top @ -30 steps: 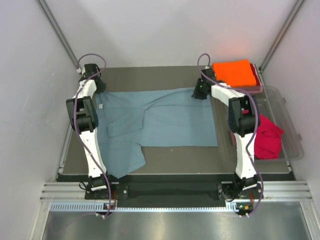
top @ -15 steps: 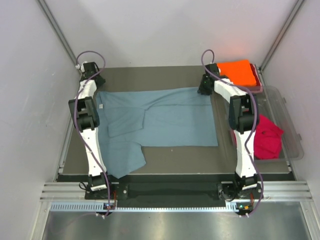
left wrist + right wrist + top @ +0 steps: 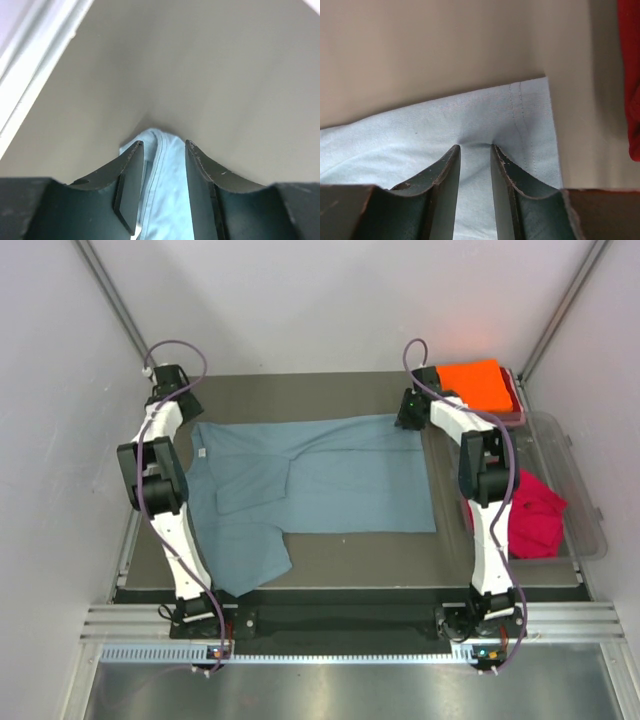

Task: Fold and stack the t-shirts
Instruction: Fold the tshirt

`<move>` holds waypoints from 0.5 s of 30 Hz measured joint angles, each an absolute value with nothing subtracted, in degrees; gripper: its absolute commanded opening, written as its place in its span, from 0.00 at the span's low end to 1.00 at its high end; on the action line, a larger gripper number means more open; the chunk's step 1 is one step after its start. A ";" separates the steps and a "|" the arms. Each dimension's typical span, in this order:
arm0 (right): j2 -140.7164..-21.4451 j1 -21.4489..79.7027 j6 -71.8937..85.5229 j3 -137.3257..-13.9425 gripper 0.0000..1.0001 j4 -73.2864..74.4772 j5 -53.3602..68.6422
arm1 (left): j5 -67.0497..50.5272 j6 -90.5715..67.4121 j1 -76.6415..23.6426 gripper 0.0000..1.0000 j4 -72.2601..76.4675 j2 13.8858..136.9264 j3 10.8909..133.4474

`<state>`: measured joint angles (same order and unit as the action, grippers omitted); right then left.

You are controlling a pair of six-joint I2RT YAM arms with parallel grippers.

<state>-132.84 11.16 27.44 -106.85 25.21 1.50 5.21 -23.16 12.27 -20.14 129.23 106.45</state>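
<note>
**A:** Grey-blue t-shirt point(image 3: 340, 485); where?

**B:** Spread flat across the bench point(image 3: 300, 395); one sleeve lies folded in over the body.

**A:** Pincers?

**B:** Left pincer point(image 3: 164, 145) at the shirt's far left corner; jaws apart, nothing between them. Right pincer point(image 3: 475, 147) at the far right corner; part open on the same cloth.

**A:** The others?

**B:** Orange t-shirt point(image 3: 478, 385) folded at the far right; red t-shirt point(image 3: 535, 515) crumpled inside the clear tub point(image 3: 590, 530), right of the bench.
</note>
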 measured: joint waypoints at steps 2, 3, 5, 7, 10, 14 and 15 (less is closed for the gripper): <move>-132.79 11.05 27.42 -106.50 0.32 24.73 2.02 | 5.13 -22.33 12.34 0.43 -19.84 126.67 104.57; -132.77 10.98 27.40 -106.45 0.32 24.67 2.22 | 4.97 -22.11 12.34 0.42 -19.73 125.78 103.74; -132.66 10.94 27.35 -106.13 0.32 24.25 2.61 | 4.58 -21.82 12.36 0.41 -19.49 124.95 102.32; -132.64 10.85 27.31 -106.08 0.32 24.12 2.90 | 4.03 -21.56 12.34 0.40 -19.44 125.14 101.08; -132.51 10.74 27.44 -105.69 0.32 23.59 3.27 | 3.55 -21.43 12.36 0.37 -20.05 126.41 100.33; -132.35 10.70 27.59 -105.23 0.32 23.03 3.49 | 3.14 -21.39 12.34 0.28 -20.18 130.02 101.32; -132.27 10.70 27.59 -105.01 0.32 22.79 3.49 | 2.70 -21.69 12.34 0.24 -20.36 130.74 102.78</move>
